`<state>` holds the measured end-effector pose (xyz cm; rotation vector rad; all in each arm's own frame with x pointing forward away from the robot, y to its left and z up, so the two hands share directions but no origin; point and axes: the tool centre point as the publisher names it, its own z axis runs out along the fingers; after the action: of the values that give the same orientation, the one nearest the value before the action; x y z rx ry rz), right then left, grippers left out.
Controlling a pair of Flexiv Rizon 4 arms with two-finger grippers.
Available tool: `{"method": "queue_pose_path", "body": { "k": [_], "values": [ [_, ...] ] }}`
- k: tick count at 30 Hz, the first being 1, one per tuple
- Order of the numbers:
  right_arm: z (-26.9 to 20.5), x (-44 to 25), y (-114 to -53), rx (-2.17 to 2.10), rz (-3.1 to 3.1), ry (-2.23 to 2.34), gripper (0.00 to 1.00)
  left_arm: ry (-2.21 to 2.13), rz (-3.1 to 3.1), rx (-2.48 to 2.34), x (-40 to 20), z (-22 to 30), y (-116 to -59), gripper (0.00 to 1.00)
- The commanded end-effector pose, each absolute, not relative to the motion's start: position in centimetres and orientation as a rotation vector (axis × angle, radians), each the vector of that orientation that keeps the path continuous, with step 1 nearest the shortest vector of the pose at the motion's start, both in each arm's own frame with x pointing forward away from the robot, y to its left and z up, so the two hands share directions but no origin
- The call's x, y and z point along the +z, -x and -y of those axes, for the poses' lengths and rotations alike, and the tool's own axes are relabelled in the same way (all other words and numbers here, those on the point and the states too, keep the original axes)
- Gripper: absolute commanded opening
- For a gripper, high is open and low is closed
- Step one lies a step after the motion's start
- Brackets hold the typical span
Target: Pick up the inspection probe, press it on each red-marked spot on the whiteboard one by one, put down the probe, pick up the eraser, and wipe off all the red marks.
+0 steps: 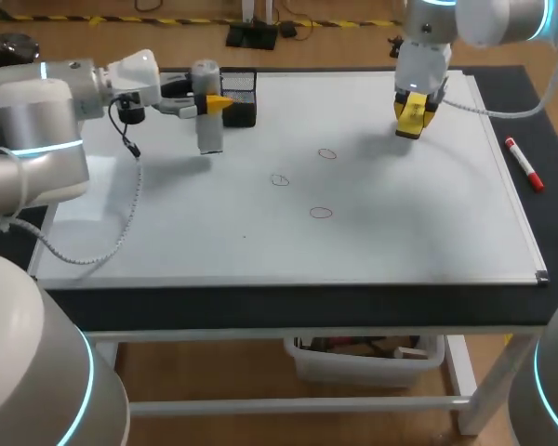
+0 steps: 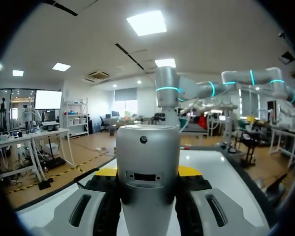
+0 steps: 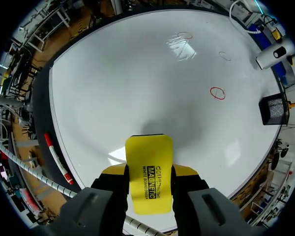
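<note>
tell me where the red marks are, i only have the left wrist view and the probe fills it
Observer: Three red marks sit mid-whiteboard: one, one, one.
Operator: is the probe over any of them
Observer: No. The probe, in the left gripper, is near the board's far left corner beside a black mesh basket, off to the side of all three.
Operator: what's the right arm got
Observer: The right gripper is shut on the yellow eraser, at the board's far right part.
</note>
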<state>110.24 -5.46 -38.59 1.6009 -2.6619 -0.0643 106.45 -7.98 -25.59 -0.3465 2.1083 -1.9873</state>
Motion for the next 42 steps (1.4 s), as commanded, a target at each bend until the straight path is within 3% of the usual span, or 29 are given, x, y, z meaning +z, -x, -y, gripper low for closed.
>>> {"method": "queue_pose_path", "body": {
  "k": [1,31,42],
  "values": [
    [5.6,-38.4,-110.3,-0.059,2.658,-1.602,0.00,0.385,-2.071,-1.953,-24.8,5.7,-106.1,0.00],
    [5.6,-38.4,-110.3,-0.059,2.658,-1.602,0.00,0.463,-1.988,-1.909,-24.5,-1.5,-107.6,0.00],
    [-4.7,-39.9,-105.7,0.029,2.429,-1.871,0.00,0.463,-1.988,-1.909,-24.5,-1.5,-107.6,0.00]
  ]
}}
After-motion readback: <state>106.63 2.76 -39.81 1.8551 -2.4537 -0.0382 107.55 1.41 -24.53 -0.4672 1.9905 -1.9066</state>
